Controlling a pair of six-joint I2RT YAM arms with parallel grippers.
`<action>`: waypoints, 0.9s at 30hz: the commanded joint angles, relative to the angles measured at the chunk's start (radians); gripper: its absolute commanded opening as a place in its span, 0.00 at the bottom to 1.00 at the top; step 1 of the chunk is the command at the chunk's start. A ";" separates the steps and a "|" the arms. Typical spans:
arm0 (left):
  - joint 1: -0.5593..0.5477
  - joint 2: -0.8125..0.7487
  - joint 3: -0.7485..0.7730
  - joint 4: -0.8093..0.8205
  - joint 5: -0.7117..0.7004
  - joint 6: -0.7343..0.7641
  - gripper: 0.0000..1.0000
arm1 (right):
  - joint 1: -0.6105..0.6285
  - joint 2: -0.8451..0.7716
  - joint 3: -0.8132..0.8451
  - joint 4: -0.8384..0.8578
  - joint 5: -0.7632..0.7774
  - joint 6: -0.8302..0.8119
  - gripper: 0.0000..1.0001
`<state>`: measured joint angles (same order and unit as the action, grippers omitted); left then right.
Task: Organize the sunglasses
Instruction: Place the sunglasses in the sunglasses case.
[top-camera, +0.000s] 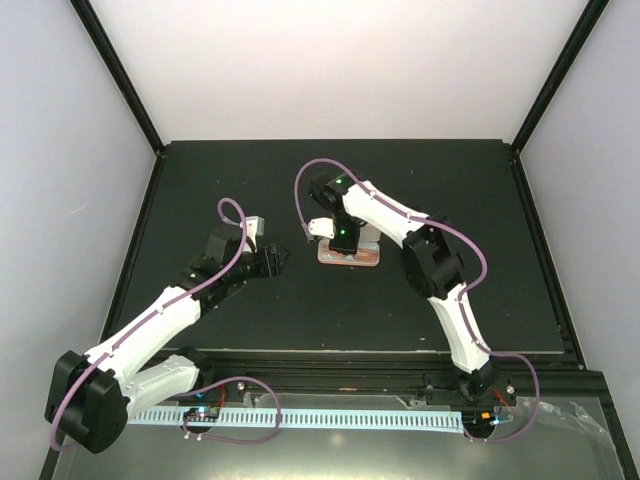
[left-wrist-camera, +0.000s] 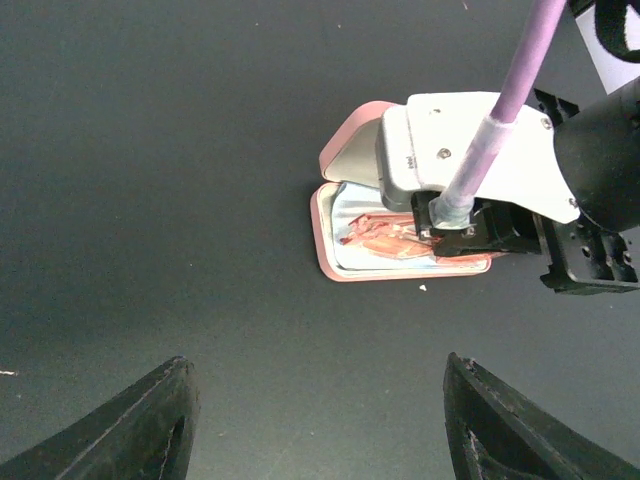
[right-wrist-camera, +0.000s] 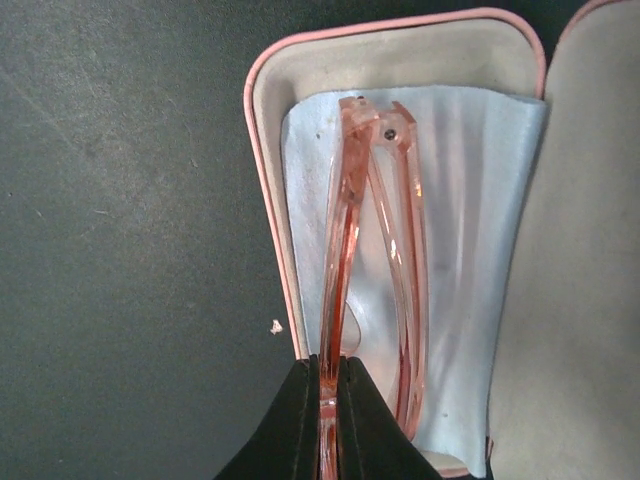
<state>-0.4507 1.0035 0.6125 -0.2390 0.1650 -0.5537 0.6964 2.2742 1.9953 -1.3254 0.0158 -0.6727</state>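
Observation:
The red-pink sunglasses (right-wrist-camera: 372, 230) lie folded in the open pink case (right-wrist-camera: 268, 150), on a light blue cloth (right-wrist-camera: 470, 200). My right gripper (right-wrist-camera: 329, 400) is shut on the sunglasses' frame, over the case. In the top view the right gripper (top-camera: 343, 240) stands over the case (top-camera: 368, 259) at the mat's middle. In the left wrist view the sunglasses (left-wrist-camera: 385, 238) and case (left-wrist-camera: 345, 150) show ahead, partly hidden by the right wrist. My left gripper (left-wrist-camera: 315, 425) is open and empty, left of the case (top-camera: 272, 262). The brownish-amber pair is out of view.
The black mat (top-camera: 200, 180) covers the table. White walls and black frame posts (top-camera: 115, 75) enclose it. A small white speck (right-wrist-camera: 276, 326) lies on the mat beside the case.

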 joint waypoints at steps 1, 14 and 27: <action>0.007 0.011 0.000 0.006 0.016 0.008 0.67 | 0.006 0.031 0.012 -0.028 -0.011 -0.010 0.05; 0.008 0.002 0.000 0.000 0.018 0.008 0.67 | 0.002 0.010 0.057 0.010 0.086 0.079 0.26; 0.009 -0.006 0.000 -0.003 0.018 0.006 0.67 | 0.000 -0.090 0.034 0.054 0.111 0.106 0.27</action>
<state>-0.4507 1.0100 0.6121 -0.2394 0.1654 -0.5537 0.6994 2.2646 2.0304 -1.2968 0.1295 -0.5770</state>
